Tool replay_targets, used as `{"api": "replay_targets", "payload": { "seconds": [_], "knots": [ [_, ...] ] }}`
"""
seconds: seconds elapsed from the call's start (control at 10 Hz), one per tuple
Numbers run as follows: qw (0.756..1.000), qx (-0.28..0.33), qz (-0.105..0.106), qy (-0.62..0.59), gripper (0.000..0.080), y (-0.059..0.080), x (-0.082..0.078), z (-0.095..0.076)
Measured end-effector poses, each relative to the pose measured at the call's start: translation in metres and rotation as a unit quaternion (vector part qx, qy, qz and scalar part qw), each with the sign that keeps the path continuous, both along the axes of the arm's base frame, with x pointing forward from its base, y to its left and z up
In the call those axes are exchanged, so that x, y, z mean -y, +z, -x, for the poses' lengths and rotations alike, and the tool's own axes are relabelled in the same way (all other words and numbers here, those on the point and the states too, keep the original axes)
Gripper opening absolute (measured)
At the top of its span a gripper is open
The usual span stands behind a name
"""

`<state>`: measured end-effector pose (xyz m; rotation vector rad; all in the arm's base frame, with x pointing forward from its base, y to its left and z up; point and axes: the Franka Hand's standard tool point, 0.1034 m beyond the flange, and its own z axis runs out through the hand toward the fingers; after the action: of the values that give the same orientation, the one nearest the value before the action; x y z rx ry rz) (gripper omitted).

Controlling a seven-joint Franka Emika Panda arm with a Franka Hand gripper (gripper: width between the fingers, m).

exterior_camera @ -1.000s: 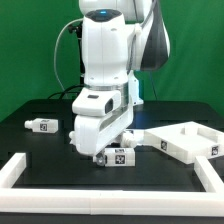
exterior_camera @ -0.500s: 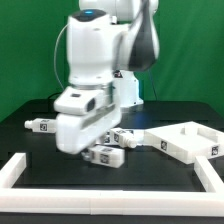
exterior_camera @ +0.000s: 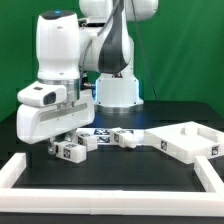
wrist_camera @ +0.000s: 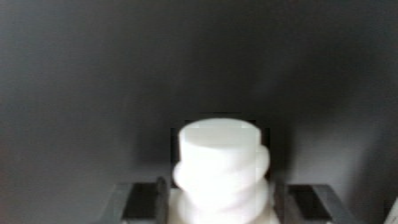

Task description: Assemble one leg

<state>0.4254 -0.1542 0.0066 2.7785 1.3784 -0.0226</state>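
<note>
**Leg pinched in gripper, low over table**

We see the robot arm bent down at the exterior view's left; the jaws are closed on the leg, a stubby white peg with black-and-white square tags on its sides; we cannot tell whether the peg touches the black table or hangs just above it. In the wrist view the leg appears as a stepped white peg with a flat round end; its wider part sits between two dark fingers, one on each side, and only dark table lies beyond.

We judge the peg to be stiff moulded plastic, light and not fragile; its surface looks smooth, so it may be slippery; its square body should sit steady between flat pads. The best hold, in our view, is across the wide body, square to the peg's axis, leaving the narrower end free for seating; the grip shown looks centred.

Just to the exterior view's right lie a second peg and a third peg; further right sits a large white panel; a white border rail runs along the near left edge.
</note>
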Motion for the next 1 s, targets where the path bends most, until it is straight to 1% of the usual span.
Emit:
{"api": "replay_targets", "payload": {
  "seconds": [0.1, 0.2, 0.3, 0.5, 0.6, 0.7, 0.8, 0.9, 1.0],
  "knots": [
    [1.0, -0.001, 0.003, -0.001, 0.0284, 0.0, 0.014, 0.007],
    [1.0, 0.0, 0.005, -0.007, 0.0284, 0.002, 0.029, 0.008],
    [1.0, 0.0, 0.004, -0.013, 0.0284, 0.001, 0.029, 0.008],
    [1.0, -0.001, 0.004, -0.012, 0.0548, 0.001, 0.028, 0.008],
    [1.0, -0.001, 0.004, -0.012, 0.0548, 0.0, 0.027, 0.008],
    [1.0, 0.001, 0.004, -0.013, 0.0628, 0.002, 0.025, 0.006],
    [0.998, 0.014, 0.004, -0.055, 0.0643, 0.019, 0.002, -0.008],
    [0.998, 0.026, 0.002, -0.063, 0.0643, 0.034, -0.025, -0.014],
    [0.997, 0.018, -0.003, -0.072, 0.0648, 0.035, -0.056, -0.002]
  ]
}}
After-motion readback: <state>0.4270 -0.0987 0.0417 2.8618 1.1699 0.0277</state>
